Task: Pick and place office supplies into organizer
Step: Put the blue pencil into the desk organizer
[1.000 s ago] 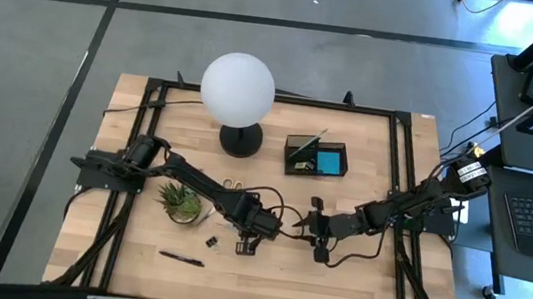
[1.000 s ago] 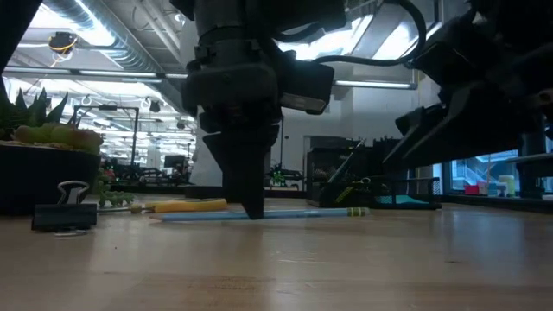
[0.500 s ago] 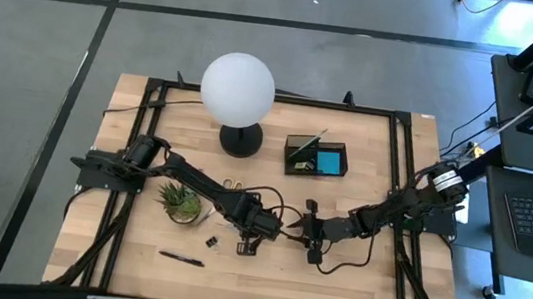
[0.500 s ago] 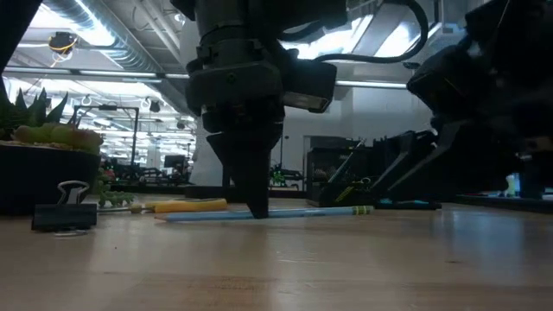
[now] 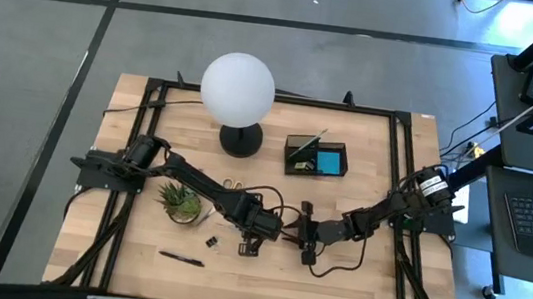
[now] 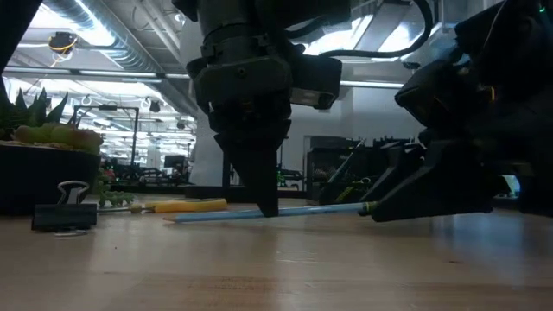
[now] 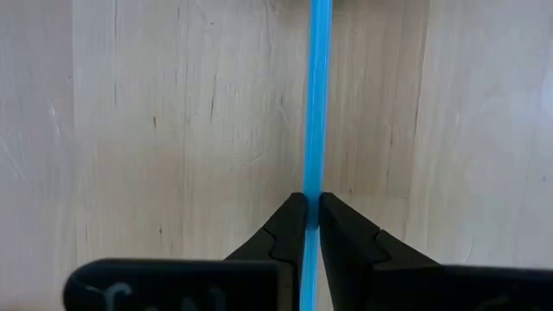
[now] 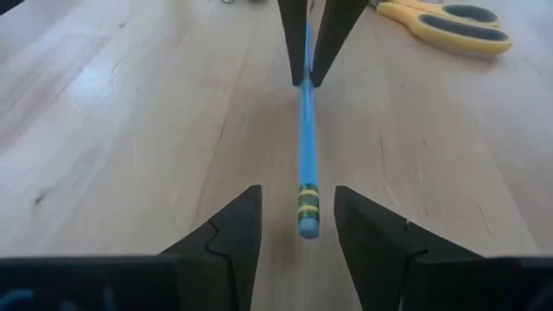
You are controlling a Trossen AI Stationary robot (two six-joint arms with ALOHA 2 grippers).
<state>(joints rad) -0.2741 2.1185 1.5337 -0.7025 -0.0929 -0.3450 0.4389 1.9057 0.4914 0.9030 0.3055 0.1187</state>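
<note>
My left gripper (image 5: 255, 232) is shut on a blue pencil (image 7: 317, 104) at the middle of the table; it also shows in the low view (image 6: 268, 206). The pencil (image 6: 285, 212) lies nearly level close above the wood, its green-banded eraser end (image 8: 308, 223) toward the right. My right gripper (image 8: 298, 238) is open, and its fingers stand on either side of that eraser end without touching it. The black organizer (image 5: 297, 164) stands farther back with a blue pad (image 5: 328, 163) in it. The yellow scissors (image 8: 449, 22) lie flat beyond the pencil. My left gripper pinches the pencil's shaft (image 7: 312, 192) between its two fingertips (image 7: 291, 223), about mid-length. The fingers point down from above and lie across the pencil. The pencil stays nearly level, its eraser end slightly higher; I cannot tell whether it is clear of the table.
A white globe lamp (image 5: 238, 88) stands at the back. A potted plant (image 5: 180, 200) sits left of my left gripper, with binder clips (image 5: 211, 240) and a black pen (image 5: 181, 258) nearer the front. A binder clip (image 6: 65, 207) shows at left in the low view.
My right gripper has gone toward the table's left, low over the wood, until its open fingers flank the pencil's eraser end. My left gripper has edged a little toward the right with the pencil, still shut on it.
</note>
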